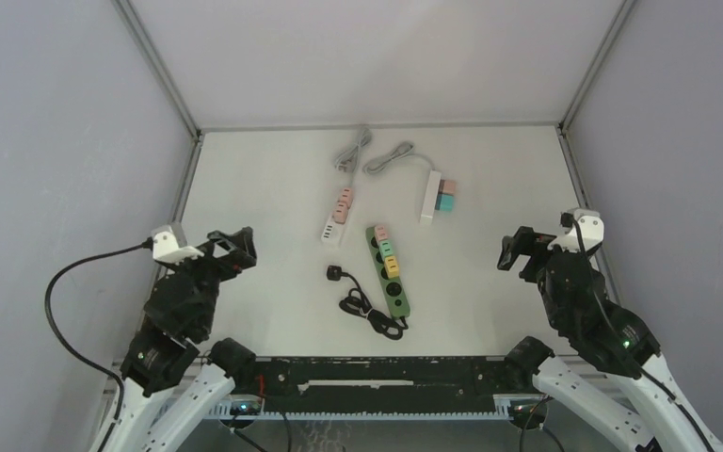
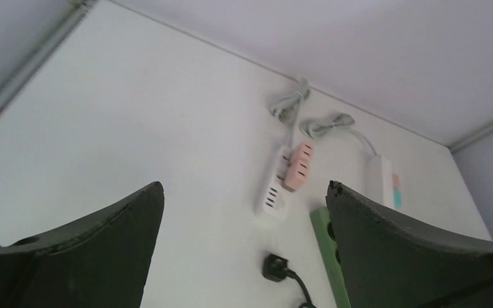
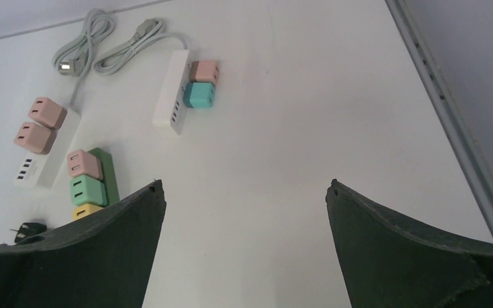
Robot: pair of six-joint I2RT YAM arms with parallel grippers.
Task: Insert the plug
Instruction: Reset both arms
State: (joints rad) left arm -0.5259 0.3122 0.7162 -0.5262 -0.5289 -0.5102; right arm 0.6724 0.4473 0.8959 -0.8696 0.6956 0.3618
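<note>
While the left end effector (image 1: 232, 247) and right end effector (image 1: 518, 250) gape wide, the plug (image 1: 335, 273) lies beside the green power strip (image 1: 389, 270).

White table (image 1: 245, 188), grey walls (image 1: 56, 113), metal corner rails (image 1: 154, 61), even light.

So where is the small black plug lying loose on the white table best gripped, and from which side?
Probably by its blocky body, from straight above, fingers across the sides: the black plug lies low on the white table, and its black cable leaves toward the right, so keep off that end. The green power strip lies clear of it to the right.
</note>
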